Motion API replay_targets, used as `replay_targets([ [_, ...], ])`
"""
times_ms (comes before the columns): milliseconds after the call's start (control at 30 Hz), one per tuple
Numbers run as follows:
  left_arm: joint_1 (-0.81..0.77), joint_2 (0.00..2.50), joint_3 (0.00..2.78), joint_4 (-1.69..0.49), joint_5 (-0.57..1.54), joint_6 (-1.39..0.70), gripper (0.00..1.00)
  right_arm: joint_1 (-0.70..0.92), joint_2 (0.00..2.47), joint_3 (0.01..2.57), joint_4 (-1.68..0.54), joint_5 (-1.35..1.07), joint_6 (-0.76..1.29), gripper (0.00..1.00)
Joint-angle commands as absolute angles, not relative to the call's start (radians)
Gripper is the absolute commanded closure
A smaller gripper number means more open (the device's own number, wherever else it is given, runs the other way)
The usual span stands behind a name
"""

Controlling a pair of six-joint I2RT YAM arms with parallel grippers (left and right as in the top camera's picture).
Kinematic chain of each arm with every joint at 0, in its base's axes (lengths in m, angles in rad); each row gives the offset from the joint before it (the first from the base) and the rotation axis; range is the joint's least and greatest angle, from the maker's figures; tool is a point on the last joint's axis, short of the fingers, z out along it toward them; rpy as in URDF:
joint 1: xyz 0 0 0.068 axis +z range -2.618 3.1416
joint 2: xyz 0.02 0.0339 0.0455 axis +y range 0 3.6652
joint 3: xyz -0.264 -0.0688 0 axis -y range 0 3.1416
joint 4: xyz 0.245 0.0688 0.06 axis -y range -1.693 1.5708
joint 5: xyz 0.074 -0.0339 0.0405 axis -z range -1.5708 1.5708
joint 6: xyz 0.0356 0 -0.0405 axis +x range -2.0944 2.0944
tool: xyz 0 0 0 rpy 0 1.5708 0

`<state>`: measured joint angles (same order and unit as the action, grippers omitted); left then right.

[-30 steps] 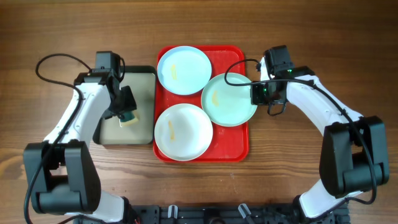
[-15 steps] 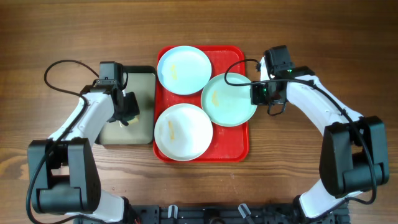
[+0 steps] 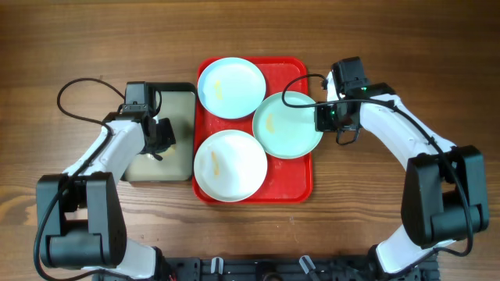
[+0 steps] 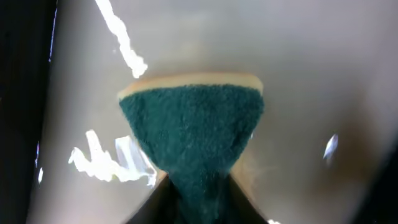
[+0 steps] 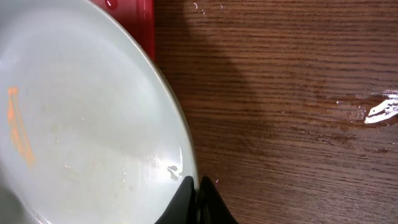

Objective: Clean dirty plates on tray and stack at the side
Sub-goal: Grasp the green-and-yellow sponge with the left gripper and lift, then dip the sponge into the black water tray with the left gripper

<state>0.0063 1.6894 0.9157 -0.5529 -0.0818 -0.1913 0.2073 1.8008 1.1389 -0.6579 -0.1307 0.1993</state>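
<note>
We list: left gripper [image 3: 160, 145] pinching the sponge [image 4: 193, 124] in the basin [image 3: 181, 92], plates [image 3: 230, 165] on the tray [image 3: 294, 184] lying to its right; right gripper [image 5: 196, 194] nipping the aqua plate [image 3: 285, 126] by its rim.

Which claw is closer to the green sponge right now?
Left. The left claw pinches the sponge at the basin; the right claw is far across the red tray, shut on the rim of the aqua plate.

A brown wooden table [image 3: 406, 39] with horizontal grain fills the overhead view; light glints off a wet streak [image 5: 380, 111].
</note>
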Motion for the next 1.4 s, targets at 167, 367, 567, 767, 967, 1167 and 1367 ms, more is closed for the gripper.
replay_targets([
  [167,0.002,1.63,0.932,-0.558,-0.06,-0.083,0.96,0.21,1.808,1.135,-0.659,-0.159,0.184,0.95],
  [367,0.002,1.298,0.97,-0.546,-0.07,-0.085,0.96,0.21,1.808,1.135,-0.655,-0.16,0.184,0.96],
  [567,0.002,1.211,0.97,-0.597,-0.045,-0.086,0.96,0.22,1.808,1.135,-0.654,-0.223,0.083,0.96],
  [767,0.002,1.215,0.97,-0.59,-0.035,-0.036,0.96,0.223,1.808,1.135,-0.66,-0.184,0.079,0.96],
  [967,0.002,1.257,0.969,-0.591,-0.034,-0.036,0.96,0.223,1.808,1.135,-0.629,-0.146,0.144,0.96],
  [1167,0.002,1.306,0.969,-0.585,-0.034,-0.036,0.96,0.223,1.797,1.163,-0.697,-0.061,0.182,0.96],
  [1367,0.002,1.312,0.969,-0.565,0.011,-0.03,0.96,0.223,1.797,1.227,-0.712,0.001,0.255,0.96],
])
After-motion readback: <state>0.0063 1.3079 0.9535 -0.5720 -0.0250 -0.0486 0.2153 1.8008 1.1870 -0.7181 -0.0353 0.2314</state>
